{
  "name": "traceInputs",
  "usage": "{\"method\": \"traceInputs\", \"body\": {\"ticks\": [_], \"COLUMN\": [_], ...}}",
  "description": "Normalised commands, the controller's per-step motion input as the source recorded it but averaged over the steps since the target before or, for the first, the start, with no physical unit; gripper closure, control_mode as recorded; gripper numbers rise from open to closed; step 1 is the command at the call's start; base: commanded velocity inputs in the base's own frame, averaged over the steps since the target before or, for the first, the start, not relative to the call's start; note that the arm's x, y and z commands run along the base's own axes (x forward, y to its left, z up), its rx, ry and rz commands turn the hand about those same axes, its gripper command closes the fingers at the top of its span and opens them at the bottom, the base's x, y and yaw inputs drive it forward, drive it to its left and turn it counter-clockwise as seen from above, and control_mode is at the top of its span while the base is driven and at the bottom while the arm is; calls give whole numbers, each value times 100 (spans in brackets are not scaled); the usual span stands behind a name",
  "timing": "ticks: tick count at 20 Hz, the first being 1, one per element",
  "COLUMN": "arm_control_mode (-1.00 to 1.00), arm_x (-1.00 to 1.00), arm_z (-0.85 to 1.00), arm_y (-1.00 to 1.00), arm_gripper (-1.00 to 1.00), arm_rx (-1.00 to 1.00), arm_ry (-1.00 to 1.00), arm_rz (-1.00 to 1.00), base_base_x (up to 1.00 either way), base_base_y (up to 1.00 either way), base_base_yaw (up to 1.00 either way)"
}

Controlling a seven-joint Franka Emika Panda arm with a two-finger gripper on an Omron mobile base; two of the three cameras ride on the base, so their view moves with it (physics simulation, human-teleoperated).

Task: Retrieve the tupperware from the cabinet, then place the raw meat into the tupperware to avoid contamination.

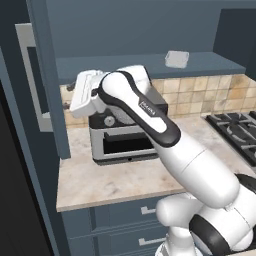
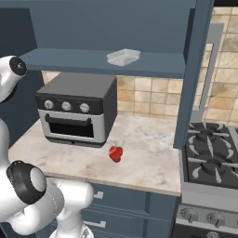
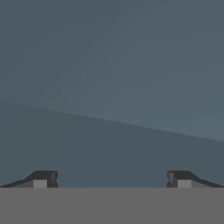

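From your right base view you get the glossy red raw meat [image 2: 115, 154] lying on the marbled counter [image 2: 148, 148] in front of the boxy grey toaster oven [image 2: 76, 109], which the arm blocks in the left base view. Both base views give you the shallow, translucent tupperware [image 1: 177, 59] on the open cabinet [image 1: 150, 65] shelf. In your hand view the gripper [image 3: 112, 179] faces flat blue-grey panel, fingers [image 3: 41, 179] spread wide and holding nothing.

Arm [image 1: 150, 120] raised leftward, fingers [image 3: 41, 179] spread wide
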Motion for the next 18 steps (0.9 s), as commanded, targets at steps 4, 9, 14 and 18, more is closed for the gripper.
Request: {"method": "traceInputs", "body": {"ticks": [4,9,14,18], "arm_control_mode": [-100,-100,-100,-100], "arm_x": [0,7,23,24], "arm_z": [4,1,-34,-56], "arm_y": [-57,-70,-67,-68], "arm_gripper": [-100,-100,-100,-100], "arm_rx": [0,-5,-21,-20], "arm_ry": [5,5,1,0], "arm_rz": [0,1,13,19], "base_base_x": [0,0,0,0], "base_base_y": [0,0,0,0], "base_base_yaw": [0,0,0,0]}}
